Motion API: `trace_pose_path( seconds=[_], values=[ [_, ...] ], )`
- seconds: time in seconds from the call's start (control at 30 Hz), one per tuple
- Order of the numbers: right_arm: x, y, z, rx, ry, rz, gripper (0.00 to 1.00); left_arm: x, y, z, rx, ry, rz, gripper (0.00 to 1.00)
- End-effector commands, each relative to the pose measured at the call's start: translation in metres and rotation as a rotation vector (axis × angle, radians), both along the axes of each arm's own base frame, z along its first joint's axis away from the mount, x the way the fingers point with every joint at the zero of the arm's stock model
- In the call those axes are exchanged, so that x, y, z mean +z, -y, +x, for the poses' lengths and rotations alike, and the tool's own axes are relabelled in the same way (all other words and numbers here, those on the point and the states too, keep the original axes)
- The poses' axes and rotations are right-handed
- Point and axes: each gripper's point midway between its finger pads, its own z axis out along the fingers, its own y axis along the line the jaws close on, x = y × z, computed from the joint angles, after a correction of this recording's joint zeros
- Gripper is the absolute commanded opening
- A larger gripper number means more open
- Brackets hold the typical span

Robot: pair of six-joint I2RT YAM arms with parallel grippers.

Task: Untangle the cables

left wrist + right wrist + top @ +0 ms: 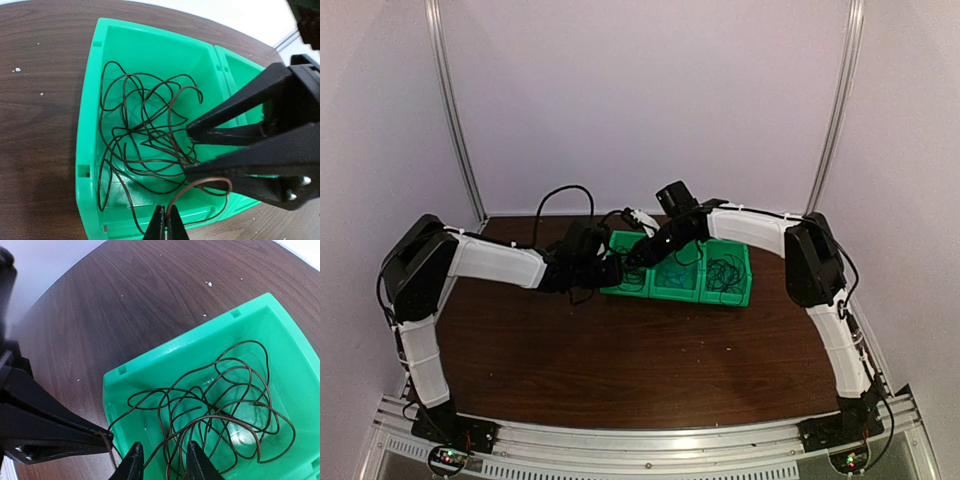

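Observation:
A tangle of thin dark cable lies in the left compartment of a green bin. It also shows in the right wrist view. My left gripper is shut on one strand that loops up over the bin's near wall. It shows at the left in the right wrist view. My right gripper is open, above the same compartment, with several strands running between its fingers. Its black fingers reach in from the right in the left wrist view. In the top view both grippers meet at the bin's left end.
The green bin has three compartments in a row on the brown table. The right one holds more black cable, and the middle one holds something I cannot make out. A thick black hose arcs above the left arm.

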Motion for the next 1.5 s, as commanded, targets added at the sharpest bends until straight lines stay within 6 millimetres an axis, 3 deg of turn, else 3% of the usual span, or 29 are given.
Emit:
trace_pose_path(
  seconds=[0.0,0.2,0.37,0.57,0.73,0.77,0.93,1.13,1.3,1.47],
  values=[
    [0.037,0.021,-0.009,-0.018,0.043,-0.058,0.35,0.008,0.006,0.014,0.012,0.032,-0.023,0.0],
    [0.058,0.05,-0.014,-0.064,0.099,-0.138,0.43,0.006,0.009,0.019,0.013,0.044,-0.019,0.0],
    [0.077,0.076,-0.014,-0.114,0.152,-0.184,0.44,0.007,0.016,0.025,-0.002,0.062,-0.018,0.0],
    [0.126,0.109,-0.02,-0.162,0.216,-0.128,0.45,0.002,0.03,0.038,-0.032,0.07,0.008,0.0],
    [0.151,0.147,-0.032,-0.188,0.272,-0.119,0.47,-0.001,0.031,0.043,-0.025,0.05,0.039,0.0],
    [0.155,0.157,-0.033,-0.196,0.278,-0.116,0.48,0.002,0.03,0.043,-0.022,0.047,0.047,0.03],
    [0.162,0.207,-0.034,-0.269,0.304,-0.105,0.52,0.03,0.02,0.033,-0.003,0.062,0.03,0.39],
    [0.173,0.274,-0.03,-0.437,0.371,-0.018,0.6,0.062,-0.004,0.01,0.001,0.078,0.071,0.64],
    [0.186,0.32,-0.035,-0.581,0.445,0.007,0.65,0.089,-0.021,-0.018,-0.086,0.138,0.124,0.73],
    [0.194,0.339,-0.044,-0.712,0.51,0.04,0.69,0.111,-0.055,-0.035,-0.06,0.225,0.2,0.74]
  ],
)
